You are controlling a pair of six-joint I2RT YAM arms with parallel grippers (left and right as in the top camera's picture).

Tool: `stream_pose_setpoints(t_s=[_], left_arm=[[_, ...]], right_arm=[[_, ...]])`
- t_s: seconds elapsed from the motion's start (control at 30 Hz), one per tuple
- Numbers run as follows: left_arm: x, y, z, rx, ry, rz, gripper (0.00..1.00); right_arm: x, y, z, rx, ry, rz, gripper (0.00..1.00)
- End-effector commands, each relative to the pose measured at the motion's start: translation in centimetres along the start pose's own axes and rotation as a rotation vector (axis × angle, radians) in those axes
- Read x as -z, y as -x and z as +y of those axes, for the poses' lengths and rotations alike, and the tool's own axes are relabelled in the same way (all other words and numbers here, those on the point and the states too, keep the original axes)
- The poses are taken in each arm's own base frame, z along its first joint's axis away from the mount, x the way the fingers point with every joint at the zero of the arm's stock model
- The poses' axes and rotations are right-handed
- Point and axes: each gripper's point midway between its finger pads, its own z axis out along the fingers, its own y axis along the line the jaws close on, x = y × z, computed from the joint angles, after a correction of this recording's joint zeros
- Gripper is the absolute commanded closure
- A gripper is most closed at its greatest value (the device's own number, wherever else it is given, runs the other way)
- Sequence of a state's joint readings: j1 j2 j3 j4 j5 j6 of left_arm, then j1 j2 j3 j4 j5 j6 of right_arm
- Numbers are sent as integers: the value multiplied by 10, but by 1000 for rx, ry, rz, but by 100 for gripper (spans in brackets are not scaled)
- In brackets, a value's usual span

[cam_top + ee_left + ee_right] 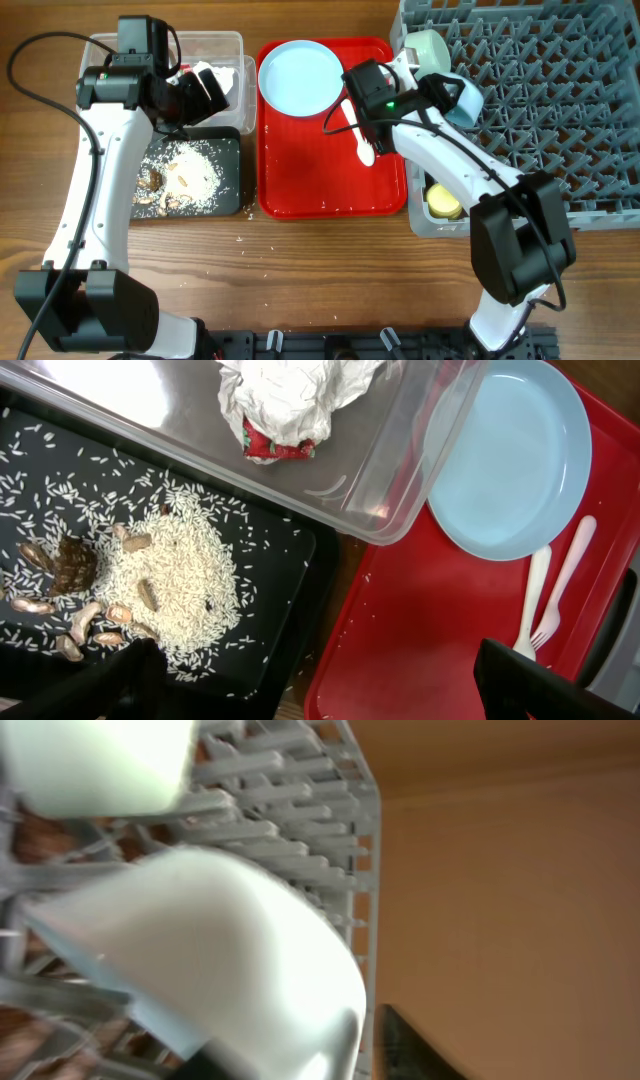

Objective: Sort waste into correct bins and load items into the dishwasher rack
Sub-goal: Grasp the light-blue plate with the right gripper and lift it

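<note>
My left gripper is open and empty, above where the black tray meets the clear tub. Rice and brown food scraps lie in the black tray. Crumpled white paper with a red wrapper piece lies in the clear tub. My right gripper is opening at the pale blue bowl, on edge over the left side of the grey rack. The pale green bowl sits in the rack.
The red tray holds the pale blue plate and the white fork and spoon. The yellow cup stands in the rack's front-left side compartment. Rice grains lie scattered on the table.
</note>
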State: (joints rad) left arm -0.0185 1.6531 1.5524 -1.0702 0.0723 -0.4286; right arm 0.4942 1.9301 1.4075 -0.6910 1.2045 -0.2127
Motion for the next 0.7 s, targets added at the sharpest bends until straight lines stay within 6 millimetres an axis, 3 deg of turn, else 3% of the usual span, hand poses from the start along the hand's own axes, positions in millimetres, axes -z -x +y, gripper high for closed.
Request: stream_pose_setpoints(t_s=[0.0,0.13,0.27,0.33,0.37,0.4,0.5,0.57,0.6,0.67], left_arm=[[1,3,2,2,5,-7,0],[1,3,2,2,5,-7,0],[1,3,2,2,5,-7,0],[1,3,1,2,5,-7,0],[1,3,1,2,5,-7,0],[1,3,1,2,5,-7,0],[1,3,1,2,5,-7,0],[1,3,2,2,5,-7,0],[1,3,2,2,5,-7,0],[1,3,2,2,5,-7,0]], right_arm=[[9,6,20,33,46,-32,33],[27,24,24,33,46,-104,21],[46,63,3,-196,126,-250,18],[70,87,2,-329,329,-385,16],[88,98,4,-423,475,-451,7],[116,111,8,-526,686,-520,7],[171,122,8,-757,1120,-537,0],[180,123,11,-880,1268,-455,0],[178,129,20,-951,1335,-398,6],[154,131,41,-1071,1333,-246,15]])
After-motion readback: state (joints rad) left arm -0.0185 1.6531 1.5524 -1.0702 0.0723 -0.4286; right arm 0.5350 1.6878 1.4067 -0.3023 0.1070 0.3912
